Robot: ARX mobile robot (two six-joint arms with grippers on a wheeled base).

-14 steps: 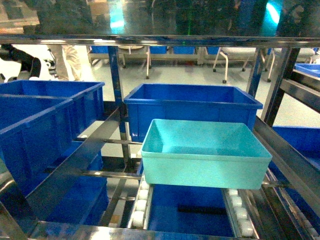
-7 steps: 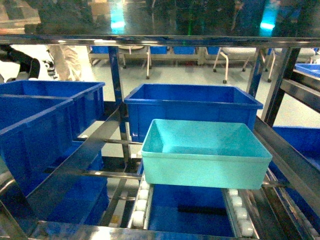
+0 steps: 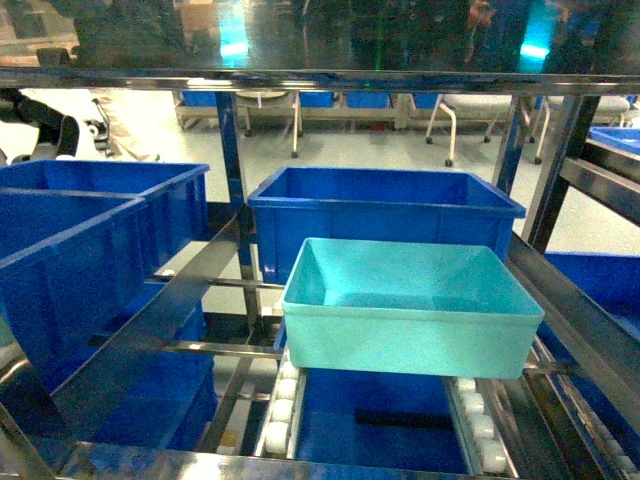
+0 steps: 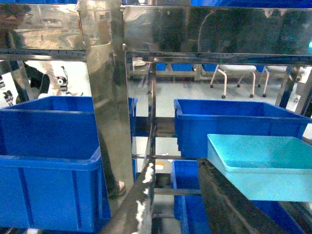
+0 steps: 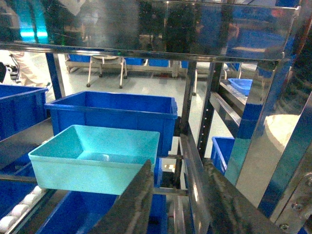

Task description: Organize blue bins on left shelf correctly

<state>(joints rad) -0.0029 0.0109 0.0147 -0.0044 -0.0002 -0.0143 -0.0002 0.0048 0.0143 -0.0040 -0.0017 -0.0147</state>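
Workshop floor with chairs behind; steel shelf (image 3: 170,300) fills the foreground, roller lanes sloping toward the camera. Turquoise bin (image 3: 410,305) sits in the centre lane on the white rollers (image 3: 283,400), just in front of a royal-blue bin (image 3: 385,215). More royal-blue bins (image 3: 70,250) at left, another below. Turquoise bin empty; the blue ones show nothing inside (interiors only partly visible). Judged light, stiff, glossy and rather slippery; best held by the plain rim or pinched on opposite long walls. The fingers of both hands stand slightly apart.
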